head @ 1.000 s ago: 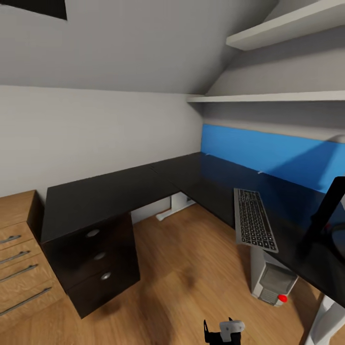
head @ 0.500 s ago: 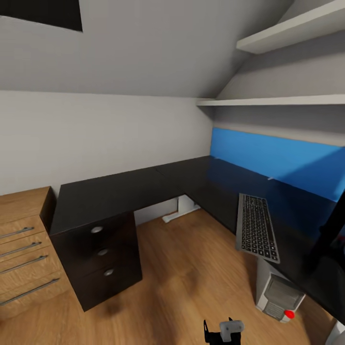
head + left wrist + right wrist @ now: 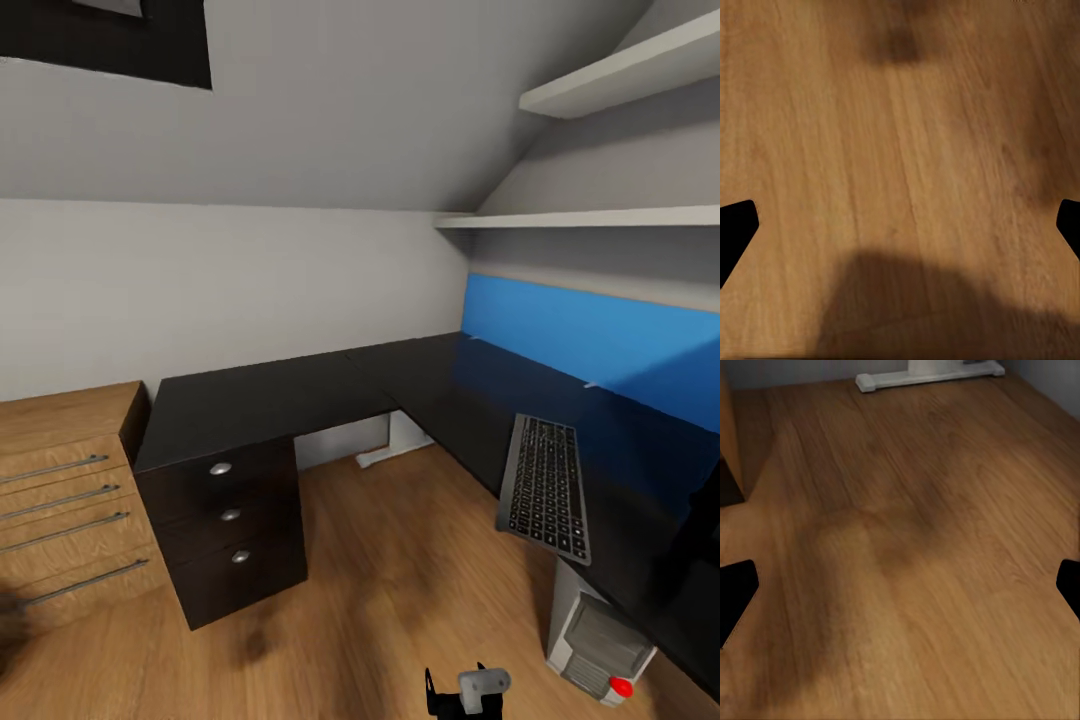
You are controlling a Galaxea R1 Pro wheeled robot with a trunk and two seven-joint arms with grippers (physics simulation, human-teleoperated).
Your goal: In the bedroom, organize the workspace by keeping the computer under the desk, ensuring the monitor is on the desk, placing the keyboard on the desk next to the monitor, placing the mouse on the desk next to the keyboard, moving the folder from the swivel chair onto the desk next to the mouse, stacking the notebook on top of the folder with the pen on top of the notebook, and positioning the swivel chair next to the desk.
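From the head view we see the glossy black L-shaped desk (image 3: 300,395) in the corner under the sloped ceiling, with the keyboard (image 3: 545,488) lying on its right wing at the front edge, slightly overhanging, and the computer (image 3: 598,640) standing on the wood floor (image 3: 400,590) under that wing. At left, oak drawers (image 3: 65,500) stand beside the desk's black drawer unit (image 3: 232,530). In the wrist views we see the left gripper (image 3: 900,232) and the right gripper (image 3: 900,596) with fingertips spread wide over bare floor, grasping nothing; the desk's white foot bar (image 3: 930,373) lies beyond the right gripper.
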